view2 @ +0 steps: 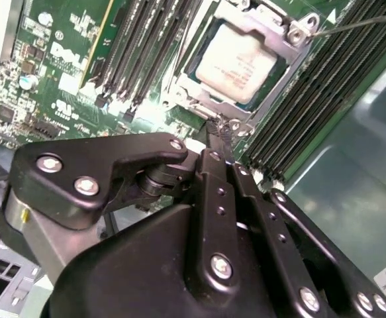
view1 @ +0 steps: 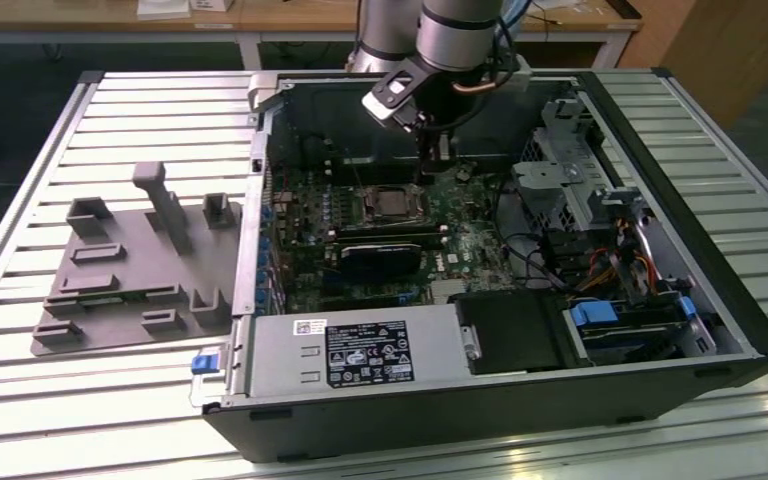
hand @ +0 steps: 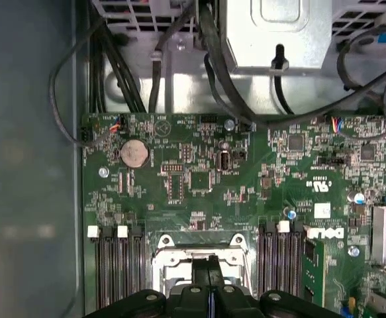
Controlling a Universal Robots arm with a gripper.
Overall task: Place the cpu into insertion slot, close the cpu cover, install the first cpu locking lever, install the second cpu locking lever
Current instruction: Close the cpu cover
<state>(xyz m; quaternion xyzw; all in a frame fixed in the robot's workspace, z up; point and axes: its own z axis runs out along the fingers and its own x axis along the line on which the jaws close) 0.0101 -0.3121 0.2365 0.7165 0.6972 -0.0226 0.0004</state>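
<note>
Pincer (view2: 220, 132) closed, tip beside cpu cover (view2: 262, 18); cpu (view2: 239, 63) seated inside.

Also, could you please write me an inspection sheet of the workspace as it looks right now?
Surface: slatted metal table carrying an open computer case.
Job's things: chip seated in the socket; metal cover down around it; thin lever rod past one corner, latching unclear.
Clutter: grey moulded tray on the table, on the exterior view's left of the case.
End effector: the end effector is shut, tip at the socket's edge; grip on anything unclear.
Cables: black bundle along the green board edge; coloured wires inside the case.
Surroundings: wooden desk beyond the table.
</note>
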